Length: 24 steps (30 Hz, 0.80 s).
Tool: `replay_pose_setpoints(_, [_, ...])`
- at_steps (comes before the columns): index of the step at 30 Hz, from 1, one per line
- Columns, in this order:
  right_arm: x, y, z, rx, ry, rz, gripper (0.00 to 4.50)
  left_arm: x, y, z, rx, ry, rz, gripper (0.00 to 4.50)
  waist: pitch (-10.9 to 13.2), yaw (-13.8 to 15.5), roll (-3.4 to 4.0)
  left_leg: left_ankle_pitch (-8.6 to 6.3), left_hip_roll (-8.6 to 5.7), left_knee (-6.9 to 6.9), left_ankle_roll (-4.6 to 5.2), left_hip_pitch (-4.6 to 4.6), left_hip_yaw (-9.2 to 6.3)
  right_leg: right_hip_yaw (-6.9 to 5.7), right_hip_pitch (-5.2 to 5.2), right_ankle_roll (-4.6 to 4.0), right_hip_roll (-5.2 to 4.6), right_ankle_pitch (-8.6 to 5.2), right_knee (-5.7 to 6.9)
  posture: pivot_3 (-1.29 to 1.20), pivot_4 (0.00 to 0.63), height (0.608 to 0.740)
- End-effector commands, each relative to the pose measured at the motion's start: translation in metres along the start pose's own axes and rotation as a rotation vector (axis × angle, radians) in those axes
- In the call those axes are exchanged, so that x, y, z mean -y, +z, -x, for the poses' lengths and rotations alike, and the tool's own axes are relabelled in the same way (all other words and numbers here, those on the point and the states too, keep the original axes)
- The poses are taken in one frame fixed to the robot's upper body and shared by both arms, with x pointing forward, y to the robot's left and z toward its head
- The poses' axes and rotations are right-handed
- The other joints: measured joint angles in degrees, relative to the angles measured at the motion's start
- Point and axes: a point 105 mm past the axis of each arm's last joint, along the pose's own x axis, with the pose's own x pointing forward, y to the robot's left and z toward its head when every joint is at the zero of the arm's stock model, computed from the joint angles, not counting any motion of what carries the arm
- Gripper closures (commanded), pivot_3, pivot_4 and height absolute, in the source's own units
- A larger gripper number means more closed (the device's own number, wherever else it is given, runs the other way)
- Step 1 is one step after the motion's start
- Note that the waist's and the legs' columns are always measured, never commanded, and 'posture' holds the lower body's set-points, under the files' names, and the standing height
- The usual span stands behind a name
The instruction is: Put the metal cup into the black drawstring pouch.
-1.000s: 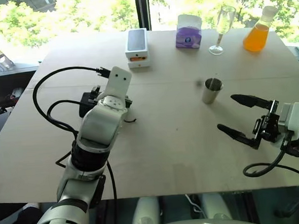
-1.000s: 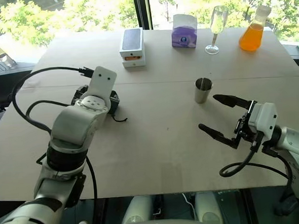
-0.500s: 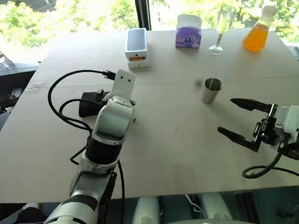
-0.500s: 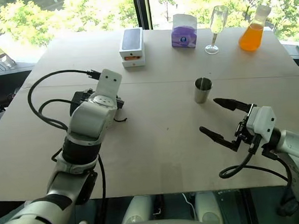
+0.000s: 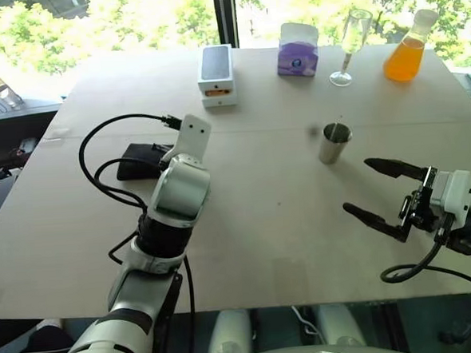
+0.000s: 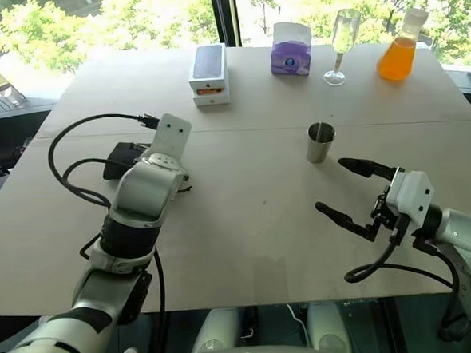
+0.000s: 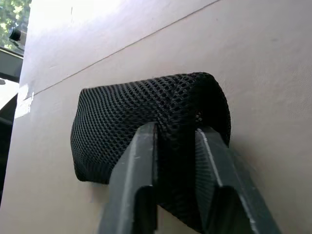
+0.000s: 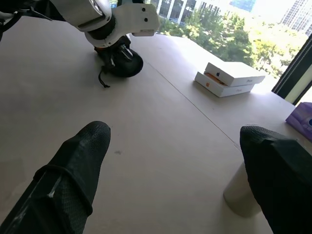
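The left gripper (image 7: 175, 146) is clamped on a fold of the black drawstring pouch (image 7: 146, 117), which lies on the table (image 5: 270, 222) at its left. The right gripper (image 5: 380, 192) hovers with fingers spread wide (nothing between them), the metal cup (image 5: 333, 142) standing just beyond it.

Left gripper (image 7: 175, 146) base cut by frame edge. Black drawstring pouch (image 5: 137, 160) partly hidden behind left arm. Metal cup (image 8: 241, 195) mostly hidden behind right fingertip (image 8: 280, 165).

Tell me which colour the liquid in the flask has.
Orange. The flask shows best in the left eye view.
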Motion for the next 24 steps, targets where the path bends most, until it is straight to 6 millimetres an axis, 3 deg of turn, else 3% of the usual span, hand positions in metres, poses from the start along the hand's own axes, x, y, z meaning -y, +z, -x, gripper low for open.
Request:
replay_pose_setpoints(1, [-0.004, 0.007, 0.000, 0.013, 0.017, 0.032, 0.00, -0.008, -0.002, -0.002, 0.025, 0.038, 0.005, 4.47, 0.00, 0.00, 0.00, 0.00, 0.00, 0.00, 0.00, 0.00, 0.00, 0.00, 0.00, 0.00, 0.00, 0.00, 0.00, 0.00, 0.150, 0.737])
replay_pose_setpoints(6, [0.002, 0.006, 0.000, 0.008, -0.028, 0.040, 0.00, -0.007, -0.008, -0.005, 0.051, -0.043, 0.061, 4.47, 0.00, -0.02, 0.00, 0.00, 0.01, 0.00, 0.00, 0.01, 0.01, 0.01, 0.00, -0.02, -0.01, 0.01, 0.01, 0.00, 0.150, 0.737])
replay_pose_setpoints(12, [0.030, 0.013, -0.011, 0.006, -0.179, 0.076, 0.00, 0.003, 0.016, 0.010, 0.191, -0.400, 0.217, 4.47, 0.00, -0.04, 0.00, 0.00, 0.01, 0.03, -0.01, 0.01, 0.00, -0.03, 0.00, -0.04, -0.05, 0.02, 0.06, 0.00, 0.150, 0.737])
replay_pose_setpoints(15, [0.036, 0.004, -0.020, -0.128, -0.149, 0.104, 0.00, 0.012, 0.026, 0.022, 0.242, -0.687, 0.292, 4.47, 0.01, -0.07, 0.01, 0.00, 0.00, 0.04, -0.01, 0.00, -0.01, -0.05, -0.01, -0.04, -0.03, 0.01, 0.07, 0.00, 0.150, 0.737])
replay_pose_setpoints(18, [0.057, -0.024, -0.018, -0.499, -0.172, 0.320, 0.00, 0.017, 0.022, 0.025, 0.230, -0.889, 0.306, 4.47, 0.00, -0.16, 0.04, 0.01, -0.01, 0.09, -0.01, 0.00, 0.08, 0.00, -0.05, -0.05, -0.04, 0.01, 0.11, 0.00, 0.150, 0.737])
replay_pose_setpoints(21, [0.077, -0.017, -0.027, -0.496, -0.175, 0.348, 0.00, 0.015, 0.023, 0.024, 0.193, -1.003, 0.392, 4.47, 0.01, -0.19, 0.02, 0.01, -0.01, 0.08, -0.01, 0.01, 0.09, 0.01, -0.06, -0.04, -0.02, 0.01, 0.10, 0.00, 0.150, 0.737])
replay_pose_setpoints(24, [0.085, -0.022, -0.035, -0.525, -0.157, 0.265, 0.00, 0.021, 0.025, 0.029, 0.165, -1.094, 0.446, 4.47, 0.02, -0.18, 0.01, 0.01, -0.02, 0.08, 0.00, -0.04, 0.05, -0.01, -0.08, -0.04, 0.03, 0.01, 0.09, 0.00, 0.150, 0.737])
